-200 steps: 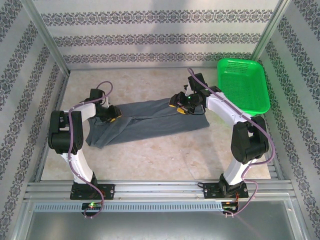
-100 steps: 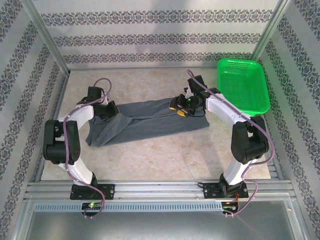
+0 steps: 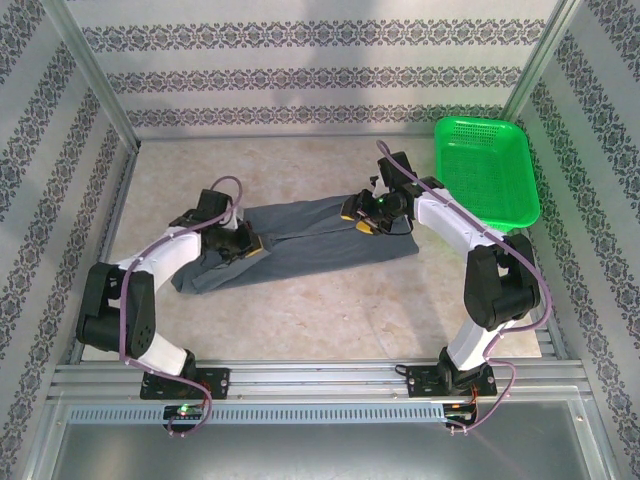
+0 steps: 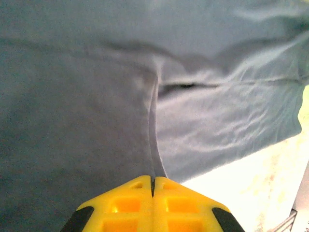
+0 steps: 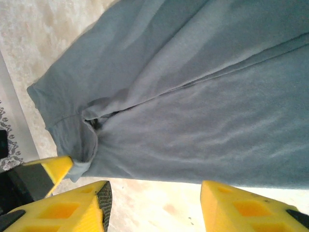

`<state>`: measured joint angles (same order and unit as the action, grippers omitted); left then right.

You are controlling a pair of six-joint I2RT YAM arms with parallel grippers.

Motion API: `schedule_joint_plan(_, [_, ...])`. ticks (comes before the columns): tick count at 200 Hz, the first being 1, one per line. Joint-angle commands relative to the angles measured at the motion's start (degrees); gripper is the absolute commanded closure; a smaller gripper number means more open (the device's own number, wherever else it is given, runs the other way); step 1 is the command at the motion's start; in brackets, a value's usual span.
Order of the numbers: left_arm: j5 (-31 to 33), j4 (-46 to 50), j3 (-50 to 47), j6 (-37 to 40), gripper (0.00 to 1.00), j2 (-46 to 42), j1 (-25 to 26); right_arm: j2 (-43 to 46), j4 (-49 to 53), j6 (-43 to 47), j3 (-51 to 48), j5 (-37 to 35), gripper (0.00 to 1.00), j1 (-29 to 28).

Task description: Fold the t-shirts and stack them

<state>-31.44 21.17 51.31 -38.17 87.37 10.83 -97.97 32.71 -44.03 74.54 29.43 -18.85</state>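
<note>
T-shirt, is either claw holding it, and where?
The left claw is shut on a pinched fold of the t-shirt near its left end; the right claw stands open, gripping nothing.

Down at the bottom centre, the left gripper (image 4: pixel 153 180) has its two blocky yellow plastic fingers (image 4: pixel 128 205) pressed flat together, no gap between them. A thin ridge of the dark slate-grey soft cloth t-shirt (image 4: pixel 77 106) runs straight up from the fingertips, pinched there. The cloth covers nearly the whole frame. Right of centre, a hem line crosses with a small dark opening. In the lower right corner lies the pale speckled tabletop (image 4: pixel 256 193).
</note>
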Motion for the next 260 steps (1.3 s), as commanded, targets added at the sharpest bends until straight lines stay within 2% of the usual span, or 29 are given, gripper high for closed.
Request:
schedule_joint_plan(1, [1.3,1.9,-1.9,-6.8,0.89,0.0,2.5,1.0,-0.3,-1.1,-0.9,0.2,0.48,0.6])
schedule_joint_plan(14, [0.9,2.1,-2.7,-8.7,0.83,0.3,3.3,0.9,-0.3,-1.2,-0.9,0.2,0.48,0.7])
schedule_joint_plan(79, [-5.2,5.3,-4.2,-15.7,0.69,0.6,7.3,0.0,-0.4,-1.7,-1.1,0.1,0.48,0.7])
schedule_joint_plan(103, [3.0,11.5,-2.1,-13.7,0.61,-4.8,6.3,0.0,-0.7,-1.8,-1.1,0.2,0.48,0.6])
schedule_joint_plan(118, [8.5,13.1,-0.4,-11.8,0.62,-7.0,4.0,0.2,-1.1,-1.7,-1.4,0.3,0.48,0.4])
schedule_joint_plan(176, [16.6,14.3,5.8,-1.6,0.67,4.5,-6.1,-1.0,-0.2,-0.1,0.1,0.2,0.51,-3.7])
schedule_joint_plan(195, [18.6,14.5,8.3,1.5,0.67,8.1,-7.0,-1.3,-0.5,-0.5,0.4,0.4,0.51,-4.5])
schedule_joint_plan(218, [16.3,15.2,9.4,3.1,0.68,12.0,-7.0,-1.6,-0.8,-0.9,0.5,0.5,0.51,-4.9])
schedule_joint_plan(245, [18.7,15.3,5.9,1.8,0.68,8.4,-6.9,-1.6,-0.7,-0.6,0.6,0.5,0.51,-4.9])
schedule_joint_plan(260, [22.3,16.8,4.5,0.2,0.59,3.5,-6.9,-1.8,-0.5,-0.1,0.6,0.1,0.51,-4.8])
